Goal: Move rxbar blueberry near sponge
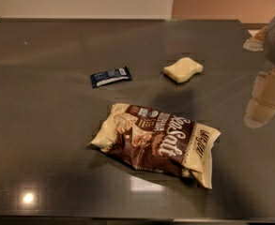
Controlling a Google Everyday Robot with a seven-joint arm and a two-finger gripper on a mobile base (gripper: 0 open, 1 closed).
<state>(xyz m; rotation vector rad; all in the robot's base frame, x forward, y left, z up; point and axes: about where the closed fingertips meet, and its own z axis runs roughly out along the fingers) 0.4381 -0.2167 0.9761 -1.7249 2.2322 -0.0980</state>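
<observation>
The rxbar blueberry [110, 77] is a small flat navy-blue bar with white lettering, lying on the dark table left of centre. The sponge [183, 70] is a pale yellow-cream block with a wavy outline, lying to the bar's right with a clear gap between them. My gripper [263, 102] hangs at the right edge of the view, above the table, well to the right of the sponge and far from the bar. Its cream fingers [268, 93] point down and hold nothing that I can see.
A large brown-and-cream "Sea Salt" snack bag [158, 141] lies in front of the bar and sponge. The dark table [43, 125] reaches a pale wall at the back, and its front edge runs along the bottom of the view.
</observation>
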